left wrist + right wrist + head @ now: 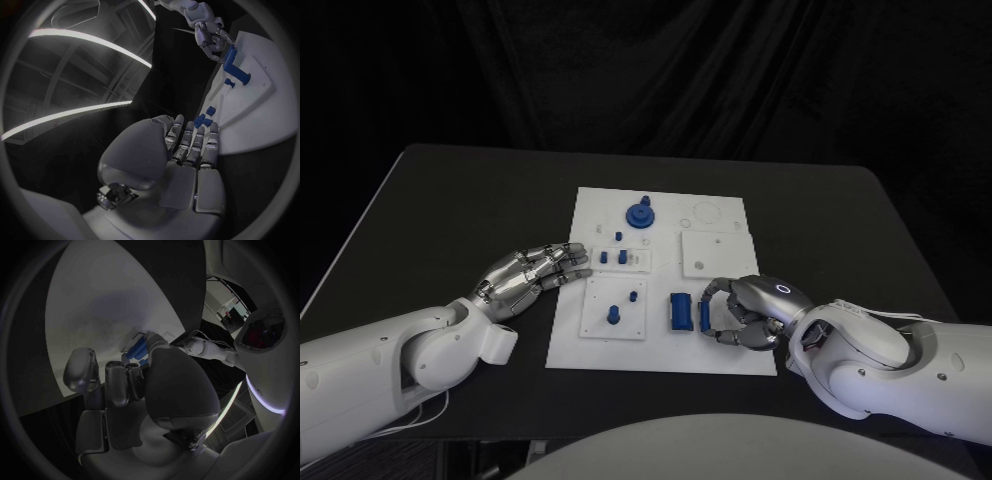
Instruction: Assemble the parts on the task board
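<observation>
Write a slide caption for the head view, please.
Right hand grips a blue part on the white board; left hand hovers at its edge.

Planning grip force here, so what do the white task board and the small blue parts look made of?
White task board: likely rigid plastic, matte, with uniform colour and crisp raised panels. Small blue parts, such as the block by the right hand: probably moulded or printed plastic, solid colour, low sheen.

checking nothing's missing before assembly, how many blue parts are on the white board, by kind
round knobbed part: 1
long blocks: 2 (one in the right hand)
pegs: 2
small pieces: 3
total: 8
</observation>
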